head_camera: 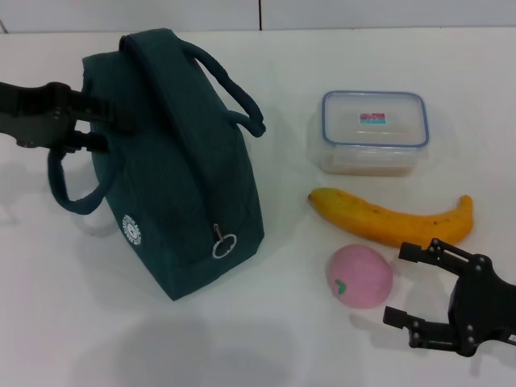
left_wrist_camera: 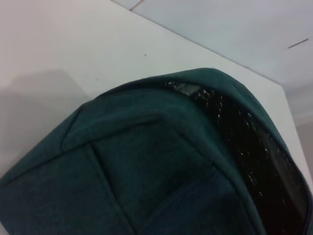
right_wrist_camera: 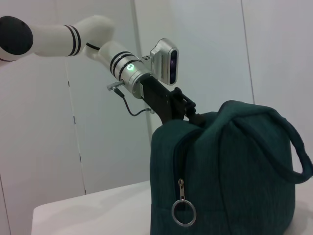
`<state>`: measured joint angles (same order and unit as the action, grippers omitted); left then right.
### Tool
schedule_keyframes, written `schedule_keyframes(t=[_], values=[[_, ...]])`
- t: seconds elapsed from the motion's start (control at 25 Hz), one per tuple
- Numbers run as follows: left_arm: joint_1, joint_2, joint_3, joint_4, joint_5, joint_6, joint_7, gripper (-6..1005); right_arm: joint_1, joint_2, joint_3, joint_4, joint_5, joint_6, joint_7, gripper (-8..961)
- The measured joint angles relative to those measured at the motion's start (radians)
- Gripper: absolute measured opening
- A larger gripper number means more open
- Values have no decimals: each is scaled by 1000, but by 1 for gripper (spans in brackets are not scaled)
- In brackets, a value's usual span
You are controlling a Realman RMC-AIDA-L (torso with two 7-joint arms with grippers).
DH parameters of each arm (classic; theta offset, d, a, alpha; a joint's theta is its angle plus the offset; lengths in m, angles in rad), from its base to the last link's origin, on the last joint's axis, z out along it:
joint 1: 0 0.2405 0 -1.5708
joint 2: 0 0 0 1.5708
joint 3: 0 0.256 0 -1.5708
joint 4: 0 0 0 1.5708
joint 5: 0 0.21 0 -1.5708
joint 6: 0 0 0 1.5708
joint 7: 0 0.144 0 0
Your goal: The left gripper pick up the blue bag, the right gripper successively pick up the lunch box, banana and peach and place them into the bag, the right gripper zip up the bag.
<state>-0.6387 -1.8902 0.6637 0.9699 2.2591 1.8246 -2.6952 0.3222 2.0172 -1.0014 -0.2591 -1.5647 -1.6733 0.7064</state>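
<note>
My left hand (head_camera: 109, 129) is at the upper left side of the bag (head_camera: 181, 169), its fingers pressed to the fabric by the near handle (head_camera: 72, 181); I cannot tell whether they are clamped on it. From my right wrist, that hand (right_wrist_camera: 193, 116) meets the bag (right_wrist_camera: 225, 171) at its top edge. From my left wrist, the bag (left_wrist_camera: 137, 166) fills the view, its mouth partly apart, showing a dark shiny lining (left_wrist_camera: 244, 147).

The bag stands upright on the white worktop (head_camera: 97, 322), with the zip ring (head_camera: 223, 244) hanging at its end facing the food.

The box (head_camera: 375, 131) sits well to the right of the bag, lid on. The banana (head_camera: 391, 218) lies just in front of the box. The peach (head_camera: 359, 276) rests just in front of the banana, between the bag and my right hand (head_camera: 403, 284). That hand is right of the peach, fingers apart, holding nothing.
</note>
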Motion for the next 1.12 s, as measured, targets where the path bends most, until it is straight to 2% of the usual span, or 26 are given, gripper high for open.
schedule_keyframes(t=[0.36, 0.68, 0.8, 0.96, 1.0, 1.12], values=[[5, -1, 22, 55, -9, 0, 71, 586, 1, 0, -1, 12, 10, 5, 1, 875], [1, -1, 22, 61, -7, -1, 80, 260, 2, 0, 0, 35, 49, 5, -3, 875], [-1, 0, 22, 61, -10, -1, 80, 138, 2, 1, 0, 63, 104, 4, 2, 875], [1, -3, 14, 61, -14, -1, 81, 77, 1, 2, 0, 107, 192, -11, 28, 875], [3, -3, 13, 61, -18, -1, 81, 62, -6, 0, 0, 147, 318, -37, 138, 875], [5, -1, 13, 61, -51, 4, 83, 47, -15, -3, 1, 171, 434, -27, 316, 875]])
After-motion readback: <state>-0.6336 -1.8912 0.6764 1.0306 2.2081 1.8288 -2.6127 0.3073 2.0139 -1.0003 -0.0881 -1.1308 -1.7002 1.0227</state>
